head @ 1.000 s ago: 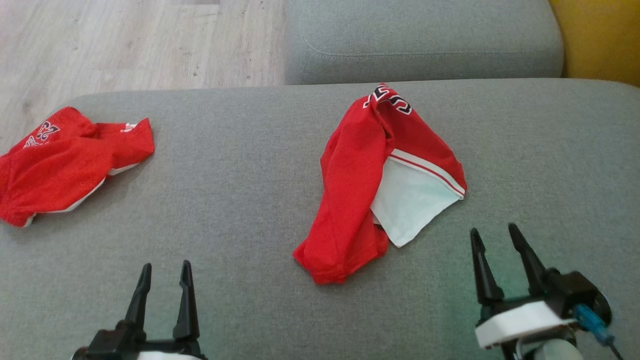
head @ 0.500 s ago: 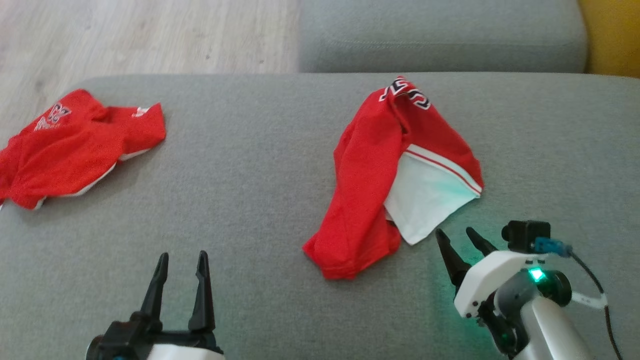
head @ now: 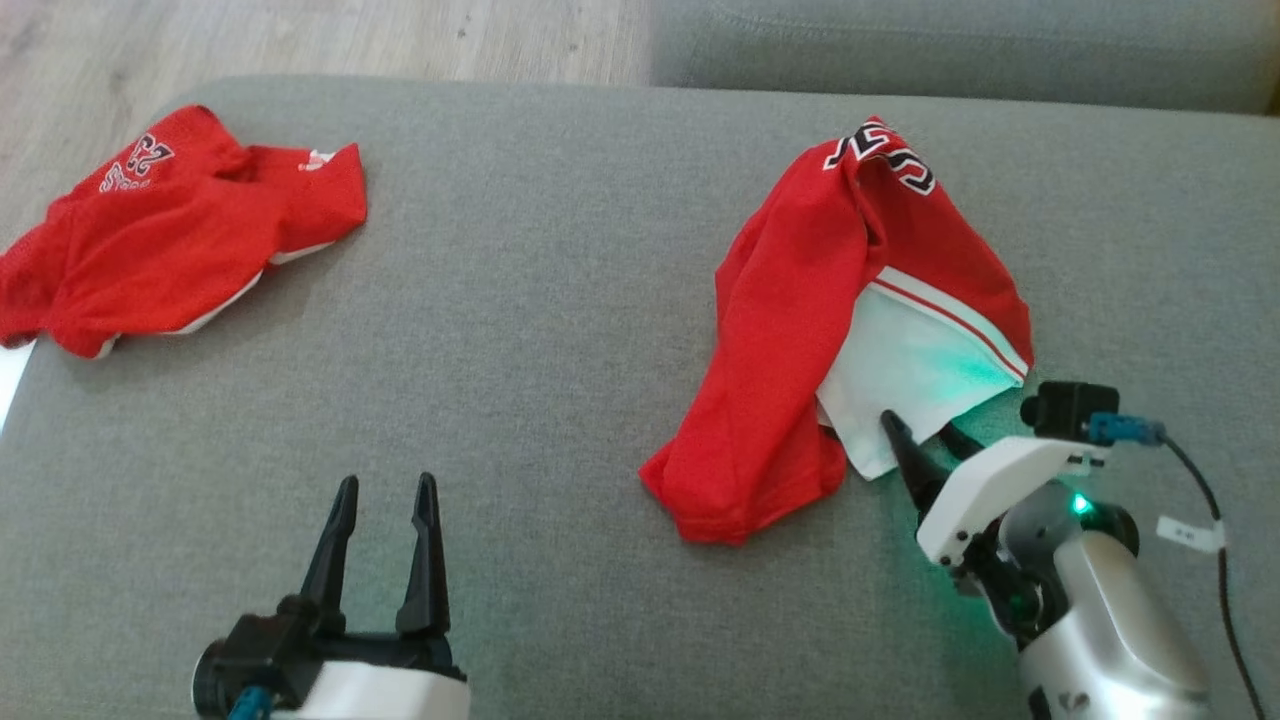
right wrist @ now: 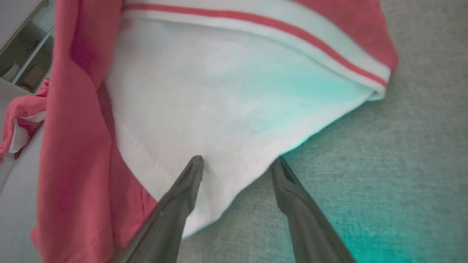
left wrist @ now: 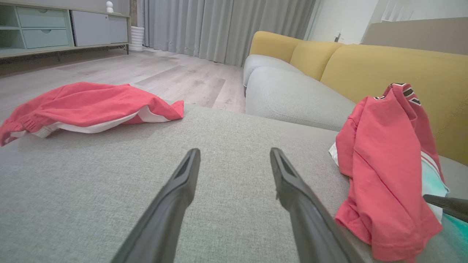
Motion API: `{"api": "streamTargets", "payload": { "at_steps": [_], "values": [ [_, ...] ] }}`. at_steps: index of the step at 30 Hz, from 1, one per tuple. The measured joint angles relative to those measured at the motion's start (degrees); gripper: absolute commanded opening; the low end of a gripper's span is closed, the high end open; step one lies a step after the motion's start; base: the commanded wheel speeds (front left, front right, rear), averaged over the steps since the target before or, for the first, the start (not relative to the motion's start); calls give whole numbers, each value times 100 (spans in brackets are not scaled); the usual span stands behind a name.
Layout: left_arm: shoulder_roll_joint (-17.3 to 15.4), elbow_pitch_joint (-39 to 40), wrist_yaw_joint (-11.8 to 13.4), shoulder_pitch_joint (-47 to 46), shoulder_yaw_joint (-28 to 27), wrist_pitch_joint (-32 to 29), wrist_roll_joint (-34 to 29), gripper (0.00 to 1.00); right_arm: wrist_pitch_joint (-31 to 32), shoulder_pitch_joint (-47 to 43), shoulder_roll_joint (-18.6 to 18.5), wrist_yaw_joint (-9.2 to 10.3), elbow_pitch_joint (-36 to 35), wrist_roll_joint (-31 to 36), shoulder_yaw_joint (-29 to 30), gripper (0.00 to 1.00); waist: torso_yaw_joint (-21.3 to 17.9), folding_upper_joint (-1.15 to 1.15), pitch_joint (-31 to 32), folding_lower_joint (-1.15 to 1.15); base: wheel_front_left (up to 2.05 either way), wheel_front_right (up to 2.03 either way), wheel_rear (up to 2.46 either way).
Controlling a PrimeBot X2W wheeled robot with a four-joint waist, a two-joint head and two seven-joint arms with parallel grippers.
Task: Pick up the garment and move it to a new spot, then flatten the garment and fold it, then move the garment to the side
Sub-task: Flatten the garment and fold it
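Note:
The garment (head: 790, 330) is red with a white panel, red-striped where it joins the red, lying crumpled on the grey sofa seat (head: 560, 300) at centre right. It also shows in the left wrist view (left wrist: 380, 160) and the right wrist view (right wrist: 226, 87). My right gripper (head: 925, 435) is open and tilted down at the white lower corner. Its left finger lies over the white cloth, and its right finger is over bare cushion just past the edge (right wrist: 237, 160). My left gripper (head: 387, 483) is open over bare cushion at the lower left, holding nothing (left wrist: 235, 151).
A second red garment (head: 170, 235) lies at the seat's far left edge, next to the wooden floor (head: 300, 35). A grey cushion (head: 960, 45) and yellow backrests (left wrist: 402, 69) border the far side. Bare seat lies between the two garments.
The head camera has shifted, sliding the whole scene. My right gripper has swung forward and tipped down onto the garment's white corner. The left gripper has stayed open in place.

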State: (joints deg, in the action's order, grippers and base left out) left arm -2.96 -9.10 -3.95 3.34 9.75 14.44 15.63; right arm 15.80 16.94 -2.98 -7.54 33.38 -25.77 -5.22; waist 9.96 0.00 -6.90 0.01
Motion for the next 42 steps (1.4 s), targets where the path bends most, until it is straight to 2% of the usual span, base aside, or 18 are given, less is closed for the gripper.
{"api": "streamTargets", "payload": {
  "at_steps": [1, 2, 4, 5, 10, 14, 17, 21, 28, 31, 36, 37, 38, 39, 40, 42],
  "values": [
    [0, 1, 1, -13, 2, 0, 0, 100, -8, 53, 0, 0, 44, -1, 19, 76, 3, 0, -26, 0, 0, 0, 0],
    [0, 4, 15, -32, 1, 0, 0, 100, -15, 115, -1, 0, 82, -1, 23, 45, 2, 0, -53, 0, 0, 0, 0],
    [0, 4, 25, -66, 3, 0, 0, 100, -15, 171, -2, 1, 122, -1, 24, 20, -3, 0, -77, 0, 0, 0, 0],
    [0, 7, 26, -100, 2, 0, 0, 100, -15, 226, -2, 0, 168, -1, 20, 0, -12, 0, -99, 0, 0, 0, 0],
    [1, 7, 44, -199, -3, 0, 1, 100, -71, 387, -1, 0, 169, 76, 19, 0, -168, 0, -157, 0, 0, 0, 0],
    [1, 7, 48, -198, -16, 0, 1, 100, 56, 388, -113, 0, -254, 163, -12, 0, -315, 0, -136, 0, 0, 0, 0],
    [1, 8, 52, -195, -23, 0, 2, 100, 399, 359, -432, 0, -772, 146, -57, 0, -414, 0, -61, -1, 0, 0, 0],
    [2, 8, 100, -190, -29, 0, 54, 100, 960, 182, -1061, 0, -1599, 27, -23, 0, -548, 0, 16, -1, 0, 0, 0],
    [2, 8, 96, -168, -46, 0, 60, 100, 1960, -694, -1916, 0, -2572, -88, 433, 0, -714, 0, 92, -1, 0, 0, 0],
    [2, 8, 91, -169, -46, 0, 60, 100, 2234, -982, -2114, 0, -2674, -66, 637, 0, -749, 0, 87, -1, 0, 0, 0],
    [2, -8, 42, -170, -46, 0, 60, 100, 2354, -1146, -2056, 1, -2551, 225, 820, 0, -797, 0, 61, -1, 0, 0, 0],
    [2, -14, 42, -170, -45, 0, 60, 100, 2353, -1149, -2012, 0, -2480, 261, 825, 3, -803, 0, 64, -1, 0, 0, 0],
    [2, -16, 41, -169, -44, 0, 60, 100, 2346, -1150, -1959, 0, -2416, 336, 825, 12, -806, 0, 66, -1, 0, 0, 0],
    [2, -16, 41, -169, -44, 0, 60, 100, 2321, -1150, -1912, 0, -2353, 401, 817, 40, -806, 0, 65, -1, 0, 0, 0],
    [2, -20, 41, -169, -43, 0, 60, 100, 2268, -1150, -1874, 0, -2304, 461, 809, 96, -805, 0, 65, -1, 0, 0, 0],
    [2, -34, 34, -170, -43, 0, 52, 100, 2125, -1149, -1823, 0, -2204, 664, 820, 100, -800, 0, 82, -1, 0, 0, 0]
  ]
}}
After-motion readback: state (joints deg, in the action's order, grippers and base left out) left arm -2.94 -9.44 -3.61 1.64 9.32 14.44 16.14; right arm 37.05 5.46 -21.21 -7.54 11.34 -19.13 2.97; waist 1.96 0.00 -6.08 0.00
